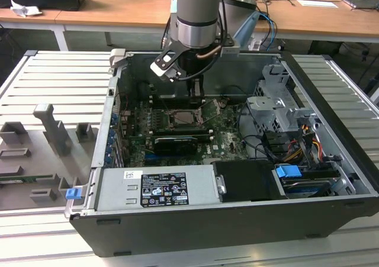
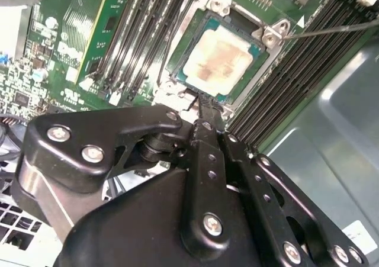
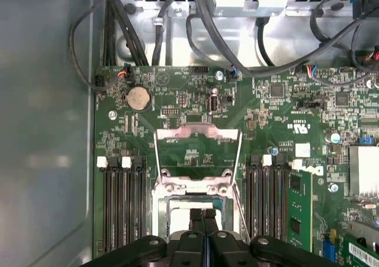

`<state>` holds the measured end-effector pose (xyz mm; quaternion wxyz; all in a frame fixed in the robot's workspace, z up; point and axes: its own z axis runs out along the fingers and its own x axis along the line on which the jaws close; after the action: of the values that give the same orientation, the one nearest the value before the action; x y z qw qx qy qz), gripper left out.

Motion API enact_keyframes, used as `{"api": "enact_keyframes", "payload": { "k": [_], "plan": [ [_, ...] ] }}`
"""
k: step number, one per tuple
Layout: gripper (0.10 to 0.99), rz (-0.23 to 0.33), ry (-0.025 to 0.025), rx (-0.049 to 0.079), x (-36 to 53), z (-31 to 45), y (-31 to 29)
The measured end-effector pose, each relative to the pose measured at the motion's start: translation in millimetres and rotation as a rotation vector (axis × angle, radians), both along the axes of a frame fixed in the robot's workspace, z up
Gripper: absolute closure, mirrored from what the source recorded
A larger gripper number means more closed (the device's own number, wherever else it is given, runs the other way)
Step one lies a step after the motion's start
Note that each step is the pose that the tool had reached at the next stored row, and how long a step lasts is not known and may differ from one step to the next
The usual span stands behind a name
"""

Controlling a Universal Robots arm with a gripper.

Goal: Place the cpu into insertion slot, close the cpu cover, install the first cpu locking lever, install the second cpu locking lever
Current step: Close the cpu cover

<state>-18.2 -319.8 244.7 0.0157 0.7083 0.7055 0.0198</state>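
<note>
Two fingers [image 2: 204, 122], clenched together, hover beside one cpu [image 2: 222, 60] seated in one insertion slot [image 2: 175, 77].

Here's the arm's wrist [image 1: 198, 18] in the exterior view: a silver-grey cylinder with a pale blue cap up at twelve o'clock and a dark band ringing its lower end. At its seven o'clock sits a white camera block [image 1: 164, 67] on a black bracket. A black cable [image 1: 192, 74] loops beneath, with a copper-coloured cable [image 1: 208, 52] at five o'clock. In the second wrist view the gripper [image 2: 204, 106] is all matte black, with jointed linkage bars, a rounded housing and silver screw heads [image 2: 212, 222] at every pivot.
</note>
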Motion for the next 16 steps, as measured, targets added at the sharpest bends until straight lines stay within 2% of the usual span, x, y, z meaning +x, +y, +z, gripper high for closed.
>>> {"api": "enact_keyframes", "payload": {
  "k": [5,9,16],
  "plan": [
    [0.98,0.0,-0.0001,0.0,2.0,3.7,0.1],
    [0.98,0.0,0.0008,0.0,12.0,4.6,0.0],
    [0.98,0.0,0.0006,0.0,13.6,15.7,0.0]
  ]
}}
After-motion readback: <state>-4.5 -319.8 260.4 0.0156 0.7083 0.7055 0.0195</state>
